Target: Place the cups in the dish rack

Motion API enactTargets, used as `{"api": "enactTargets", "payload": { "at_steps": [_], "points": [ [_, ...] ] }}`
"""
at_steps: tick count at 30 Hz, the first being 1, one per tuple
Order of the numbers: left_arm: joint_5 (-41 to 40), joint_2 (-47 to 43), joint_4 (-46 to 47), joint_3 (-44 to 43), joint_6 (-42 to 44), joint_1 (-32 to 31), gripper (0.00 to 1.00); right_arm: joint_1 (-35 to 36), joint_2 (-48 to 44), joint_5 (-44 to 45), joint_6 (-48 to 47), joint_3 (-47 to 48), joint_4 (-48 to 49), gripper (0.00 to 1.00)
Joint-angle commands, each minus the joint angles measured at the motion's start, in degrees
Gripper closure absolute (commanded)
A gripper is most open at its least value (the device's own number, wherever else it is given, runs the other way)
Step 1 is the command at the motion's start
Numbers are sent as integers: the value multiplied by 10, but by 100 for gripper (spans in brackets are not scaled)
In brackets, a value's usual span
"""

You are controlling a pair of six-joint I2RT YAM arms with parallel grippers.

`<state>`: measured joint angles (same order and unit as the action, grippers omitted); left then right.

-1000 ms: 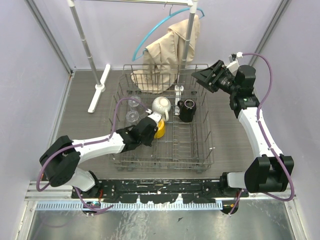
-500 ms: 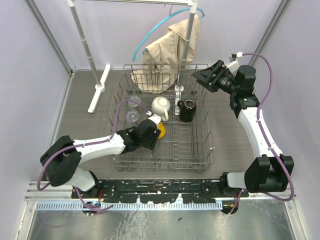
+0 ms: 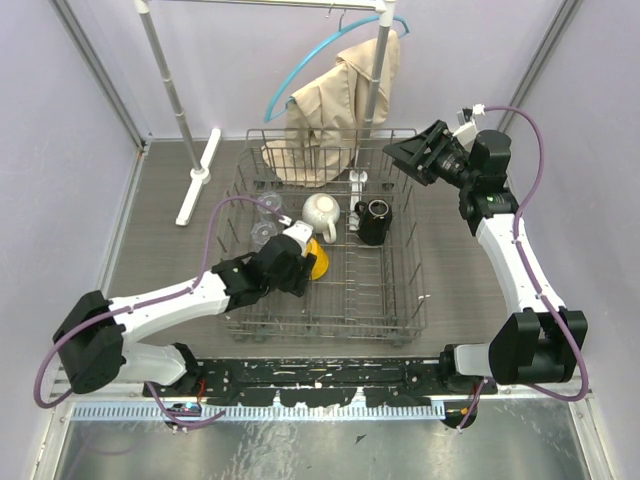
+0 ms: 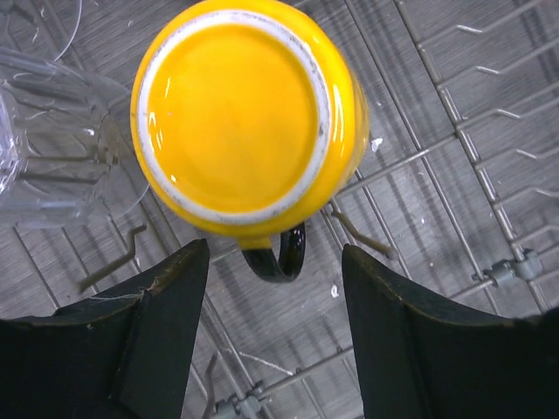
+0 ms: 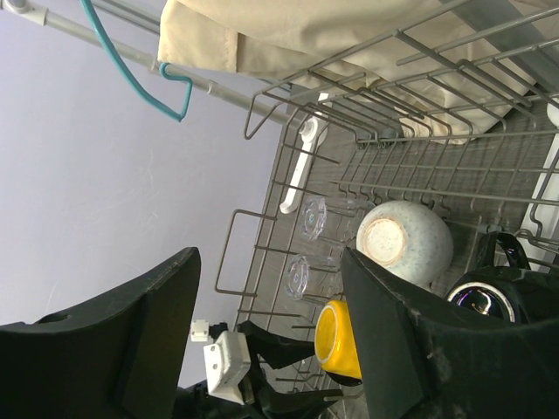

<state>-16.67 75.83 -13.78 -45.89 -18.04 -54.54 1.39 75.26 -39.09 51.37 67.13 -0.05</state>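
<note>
tumbler (image 4: 44,148) cropped left, black mug (image 5: 507,301) cropped right

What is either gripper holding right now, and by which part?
Nothing is held. The left gripper is open, with the upturned yellow mug's handle in the gap between its fingers, untouched. The right gripper is open and empty.

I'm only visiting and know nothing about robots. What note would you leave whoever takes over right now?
Left end effector: open, at the handle of the upside-down yellow mug, gripping nothing.
Right end effector: open, empty, raised near the far right corner of the dish rack.
All five cups sit in the rack: yellow mug, white mug, black mug, two glass tumblers.
Done: loading, it seems. Left: withdraw the left end effector.
</note>
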Motion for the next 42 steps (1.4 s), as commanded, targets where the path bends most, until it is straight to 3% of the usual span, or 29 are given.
{"api": "enactTargets", "payload": {
  "at_steps": [1,7,13,28,37,42],
  "points": [
    [-6,-26,-54,-7,-3,-8,30,3,-2,-2,1,12,27,29],
    [-5,-35,-37,0,-8,-8,30,3,-6,-2,1,10,24,29],
    [-4,-10,-29,-11,-4,-7,37,5,-9,-3,3,9,20,29],
    [-27,-117,-135,-73,-30,-8,30,7,-1,5,-27,-9,-1,29],
    [-132,-161,-284,-226,-37,2,19,5,2,32,-81,-8,-48,29],
    [-127,-162,-330,-316,-34,90,13,-3,18,71,-152,37,-118,29]
  ]
}}
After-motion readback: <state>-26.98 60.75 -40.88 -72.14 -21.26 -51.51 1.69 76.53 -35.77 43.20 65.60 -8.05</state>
